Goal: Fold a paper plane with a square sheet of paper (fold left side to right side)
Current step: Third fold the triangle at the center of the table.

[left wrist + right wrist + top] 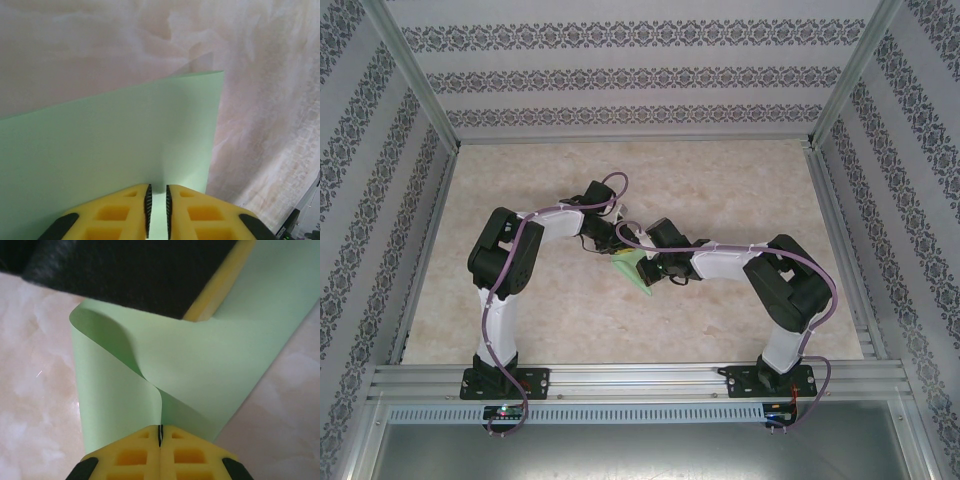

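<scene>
The square sheet of paper [632, 268] is pale green and lies between the two grippers at mid-table. My right gripper [160, 432] is shut on one edge, and the square sheet of paper [210, 355] curls up from the pinch into a loose bend. My left gripper [158, 200] stands just at the edge of the square sheet of paper [110, 140], its jaws a narrow gap apart with the green surface showing through. The left gripper's yellow finger [220, 285] rests against the sheet's far side. In the overhead view the left gripper [610, 245] and right gripper [645, 262] nearly meet. The paper plane is not yet folded.
The marbled beige tabletop [720, 190] is bounded by aluminium rails [640, 380] at the front and patterned walls [380, 150] on the sides and back. Both arms bend inward toward the centre.
</scene>
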### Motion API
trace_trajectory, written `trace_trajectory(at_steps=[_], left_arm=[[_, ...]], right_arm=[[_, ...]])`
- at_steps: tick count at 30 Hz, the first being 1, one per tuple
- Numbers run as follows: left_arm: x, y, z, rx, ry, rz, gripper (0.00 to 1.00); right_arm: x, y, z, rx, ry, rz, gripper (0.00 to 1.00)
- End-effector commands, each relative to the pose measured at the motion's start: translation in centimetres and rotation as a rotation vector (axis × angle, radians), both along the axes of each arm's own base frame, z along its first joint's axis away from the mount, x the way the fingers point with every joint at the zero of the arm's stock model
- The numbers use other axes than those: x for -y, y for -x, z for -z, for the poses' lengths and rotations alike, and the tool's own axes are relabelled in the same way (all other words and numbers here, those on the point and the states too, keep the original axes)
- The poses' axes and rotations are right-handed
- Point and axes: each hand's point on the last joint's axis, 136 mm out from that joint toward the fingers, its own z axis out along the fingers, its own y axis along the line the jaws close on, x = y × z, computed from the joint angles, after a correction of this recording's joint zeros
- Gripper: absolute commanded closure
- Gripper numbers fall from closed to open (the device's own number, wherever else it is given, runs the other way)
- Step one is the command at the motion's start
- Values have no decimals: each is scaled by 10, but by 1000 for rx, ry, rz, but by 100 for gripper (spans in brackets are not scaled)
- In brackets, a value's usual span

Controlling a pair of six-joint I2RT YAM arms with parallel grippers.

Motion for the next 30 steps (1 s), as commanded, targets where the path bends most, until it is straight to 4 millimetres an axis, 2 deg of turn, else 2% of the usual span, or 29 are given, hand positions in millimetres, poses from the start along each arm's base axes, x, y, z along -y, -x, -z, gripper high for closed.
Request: trace_trajectory(at_steps=[1, 6, 10, 12, 17, 25, 30], left_arm=[[2, 1, -4, 6, -32, 24, 77], [-2, -16, -35, 63, -44, 26, 75], [-15, -32, -54, 93, -49, -4, 74], [-21, -34, -63, 112, -51, -17, 76], [-28, -12, -70, 136, -10, -39, 82], [-16, 24, -79, 190, 173, -42, 86], [-7, 40, -58, 159, 176, -33, 87]], right_arm=[[10, 8, 17, -48, 60, 16, 100], [12, 12, 21, -59, 81, 6, 100], [11, 12, 21, -57, 87, 1, 100], [10, 12, 20, -55, 84, -1, 100], [8, 12, 20, -51, 83, -5, 100], [8, 14, 22, -54, 97, -17, 100], [7, 15, 21, -53, 107, -23, 100]])
